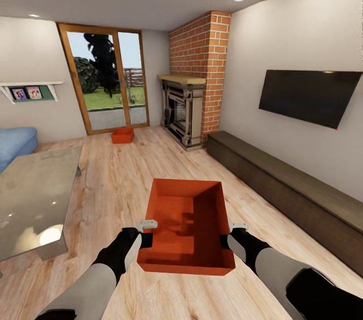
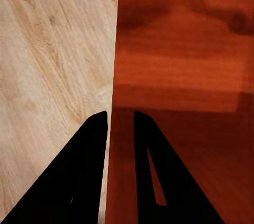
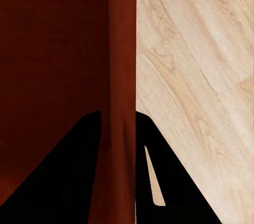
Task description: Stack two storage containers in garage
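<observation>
I am in the living room, over light wood planks [image 1: 113, 179]. One orange-red storage container [image 1: 186, 224] hangs just in front of me, held between both arms. My left gripper [image 1: 146, 238] is shut on its left wall, which runs between the fingers in the left wrist view, where the gripper [image 2: 120, 114] straddles the rim with the bin's inside [image 2: 180, 60] on one side. My right gripper [image 1: 226, 240] is shut on the right wall [image 3: 123, 49], which is pinched at the gripper [image 3: 117, 113]. The second container [image 1: 122, 134] sits on the planks far ahead by the glass door.
A glass coffee table [image 1: 30, 199] stands close on the left, with a blue sofa [image 1: 15, 141] behind it. A long dark low cabinet [image 1: 282, 189] lines the right wall under a TV [image 1: 307, 96]. The brick fireplace [image 1: 189, 108] and a glass door [image 1: 108, 78] are ahead.
</observation>
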